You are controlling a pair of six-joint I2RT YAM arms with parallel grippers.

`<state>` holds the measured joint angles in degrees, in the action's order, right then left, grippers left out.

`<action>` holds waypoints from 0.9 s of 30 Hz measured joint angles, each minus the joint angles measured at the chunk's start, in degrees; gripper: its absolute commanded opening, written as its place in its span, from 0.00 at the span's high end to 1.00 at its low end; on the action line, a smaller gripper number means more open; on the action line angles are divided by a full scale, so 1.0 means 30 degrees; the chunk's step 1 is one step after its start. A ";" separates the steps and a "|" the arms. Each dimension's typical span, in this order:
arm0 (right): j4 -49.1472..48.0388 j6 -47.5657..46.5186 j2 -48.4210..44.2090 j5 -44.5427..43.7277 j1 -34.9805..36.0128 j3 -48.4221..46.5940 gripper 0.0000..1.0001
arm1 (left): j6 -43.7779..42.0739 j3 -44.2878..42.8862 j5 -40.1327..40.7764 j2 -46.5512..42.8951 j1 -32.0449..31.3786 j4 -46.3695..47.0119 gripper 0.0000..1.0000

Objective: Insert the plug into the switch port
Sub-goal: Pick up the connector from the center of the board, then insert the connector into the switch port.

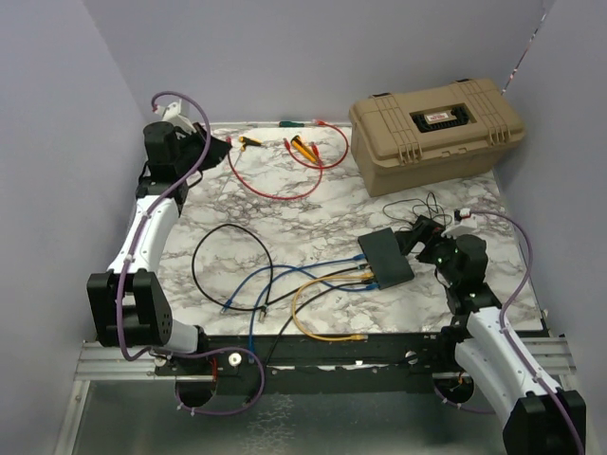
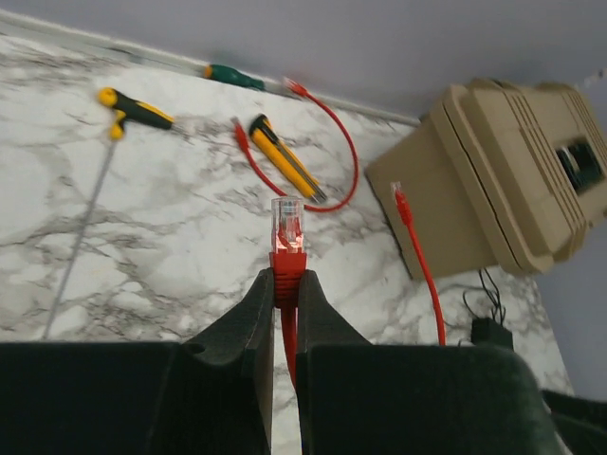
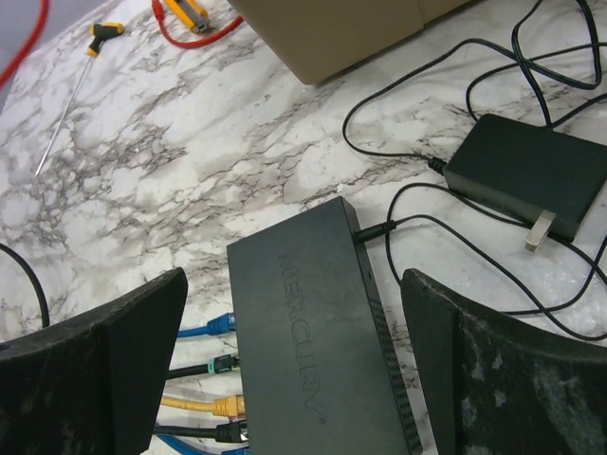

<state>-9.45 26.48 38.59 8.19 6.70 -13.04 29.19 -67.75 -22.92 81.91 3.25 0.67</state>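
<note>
Marble table (image 1: 313, 213) busy: your left gripper (image 2: 285, 284) pinches the red plug (image 2: 287, 227) nose-out for insertion, your right gripper (image 3: 294, 308) gapes wide astride the switch (image 3: 313, 379), seemingly to brace it.

Marble-patterned table top (image 1: 285, 204), closed tan hard case (image 1: 436, 128) at far right, black power adapter (image 3: 526, 180) lying flat near it, long-shaft screwdriver (image 2: 133, 111) with yellow-black handle, green-handled screwdriver (image 2: 232, 76) along the far wall, yellow-black cutter (image 2: 285, 156), black cable loop (image 1: 213, 251), blue cable (image 1: 261, 284), yellow cable (image 1: 308, 313) mid-table.

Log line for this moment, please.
left end effector: shut on red plug | right end effector: open over switch | red plug: not inserted
</note>
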 measured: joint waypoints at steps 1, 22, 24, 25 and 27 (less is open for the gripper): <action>0.0036 -0.0036 0.0138 0.0117 0.0000 -0.0160 0.03 | -0.0233 0.0138 -0.0481 -0.0044 -0.0270 0.0007 1.00; 0.0918 -0.0138 0.3286 0.1654 0.0000 -0.1603 0.07 | -0.4779 0.2739 -0.6499 -0.0160 -0.7512 -0.2470 1.00; 0.0962 -0.0146 0.3701 0.1872 0.0000 -0.1647 0.07 | -0.5064 0.2907 -0.6171 -0.0153 -0.8517 -0.2863 1.00; 0.1042 -0.0153 0.3942 0.2004 0.0000 -0.1712 0.07 | -0.5129 0.2929 -0.6069 -0.0153 -0.8954 -0.2965 1.00; 0.1202 -0.0189 0.4386 0.2208 0.0000 -0.1902 0.08 | -0.5362 0.2929 -0.5574 -0.0095 -1.0193 -0.3147 1.00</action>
<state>-5.85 25.91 51.75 14.81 6.70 -18.74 13.10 -58.96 -39.64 81.62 -27.33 -8.78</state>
